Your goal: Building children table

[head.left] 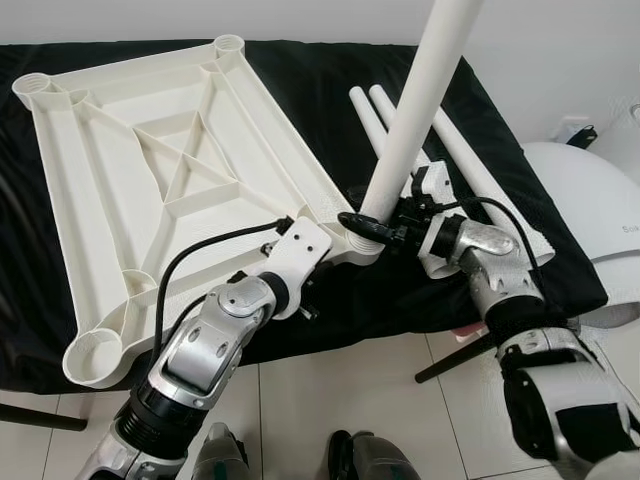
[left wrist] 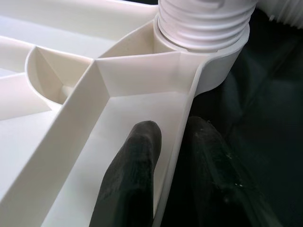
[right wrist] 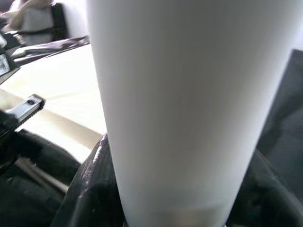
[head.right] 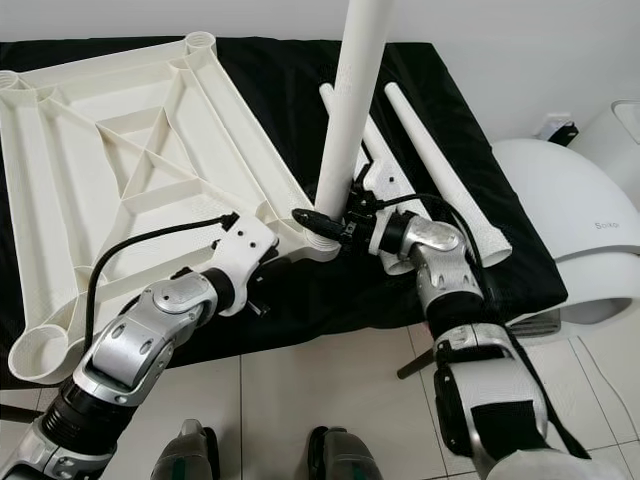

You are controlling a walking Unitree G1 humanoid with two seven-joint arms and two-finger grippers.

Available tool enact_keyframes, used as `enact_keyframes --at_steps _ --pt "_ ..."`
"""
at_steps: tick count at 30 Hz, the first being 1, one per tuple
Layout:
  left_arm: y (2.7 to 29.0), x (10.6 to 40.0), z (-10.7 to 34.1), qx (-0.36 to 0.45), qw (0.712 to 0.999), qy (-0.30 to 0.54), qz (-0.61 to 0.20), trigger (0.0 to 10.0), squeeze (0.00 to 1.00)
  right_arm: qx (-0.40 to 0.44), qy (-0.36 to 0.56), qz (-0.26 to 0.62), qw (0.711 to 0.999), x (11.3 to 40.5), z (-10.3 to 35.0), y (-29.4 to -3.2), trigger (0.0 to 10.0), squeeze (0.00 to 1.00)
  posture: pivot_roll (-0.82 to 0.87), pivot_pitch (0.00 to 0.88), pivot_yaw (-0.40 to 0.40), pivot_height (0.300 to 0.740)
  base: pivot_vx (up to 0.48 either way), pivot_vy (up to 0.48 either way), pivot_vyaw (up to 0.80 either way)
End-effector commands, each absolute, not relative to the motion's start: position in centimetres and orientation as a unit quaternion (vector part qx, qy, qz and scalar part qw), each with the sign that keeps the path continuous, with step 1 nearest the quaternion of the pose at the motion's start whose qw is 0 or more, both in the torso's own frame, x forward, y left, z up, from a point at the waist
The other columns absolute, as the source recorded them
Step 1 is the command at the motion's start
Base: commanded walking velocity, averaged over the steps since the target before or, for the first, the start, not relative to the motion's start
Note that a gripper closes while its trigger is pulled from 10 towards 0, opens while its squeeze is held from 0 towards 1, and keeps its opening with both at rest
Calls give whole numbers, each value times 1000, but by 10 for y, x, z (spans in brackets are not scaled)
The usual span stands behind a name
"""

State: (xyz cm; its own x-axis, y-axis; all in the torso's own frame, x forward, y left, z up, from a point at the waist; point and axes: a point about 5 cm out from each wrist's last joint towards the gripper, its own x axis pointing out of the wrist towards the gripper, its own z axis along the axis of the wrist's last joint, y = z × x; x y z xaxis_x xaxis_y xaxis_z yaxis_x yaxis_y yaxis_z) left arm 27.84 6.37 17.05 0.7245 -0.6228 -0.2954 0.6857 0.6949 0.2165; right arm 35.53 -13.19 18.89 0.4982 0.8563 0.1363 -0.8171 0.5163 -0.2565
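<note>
The white tabletop [head.left: 150, 190] lies upside down on a black cloth [head.left: 300, 90], ribs up, with a round leg socket at each corner. Its near-left socket [head.left: 95, 355] is empty.

The left gripper [left wrist: 163, 175] pinches the tabletop's outer rim just beside the near-right corner: one black finger [left wrist: 130, 175] lies inside the rim wall and the other outside, closed on the thin plastic. This grip steadies the piece against turning.

At that corner stands a white table leg [head.left: 415, 110], upright but leaning slightly. In the left wrist view its threaded end [left wrist: 203, 23] sits in the socket with several threads exposed, so it seems only partly screwed in, though how deep cannot be judged. The right gripper [head.left: 385, 225] is closed around the leg low down, just above the socket, its fingers wrapping both sides of the tube.

To do this step well, the leg should be brought square to the socket before turning, since a tilted start risks cross-threading. The left hold must resist the twist so the tabletop does not slide on the cloth.

Further right, three spare legs [head.left: 470, 160] lie on the cloth, waiting.
</note>
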Motion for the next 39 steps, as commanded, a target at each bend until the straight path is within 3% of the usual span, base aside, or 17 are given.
enact_keyframes --at_steps 1,5,14,25,30,39 --pt "56 270 173 152 904 89 -390 10000 0 -64 -126 423 895 358 190 -148 0 0 46 178 -65 740 0 0 0" --pt "56 269 173 151 904 89 -390 10000 0 -56 -134 414 899 352 190 -144 0 0 44 179 -65 740 0 0 0" --pt "55 268 171 148 904 92 -391 10000 0 -12 -134 326 936 341 189 -130 0 0 43 191 -69 740 0 0 0" --pt "57 267 171 148 905 94 -388 10000 0 -14 -118 242 963 331 188 -110 0 0 51 191 -71 740 0 0 0" --pt "56 267 172 148 905 92 -389 10000 0 -14 -113 164 980 324 189 -96 0 0 53 190 -72 740 0 0 0" --pt "53 267 171 147 902 93 -395 10000 0 -18 -78 101 992 330 183 -83 0 0 48 185 -68 740 0 0 0"
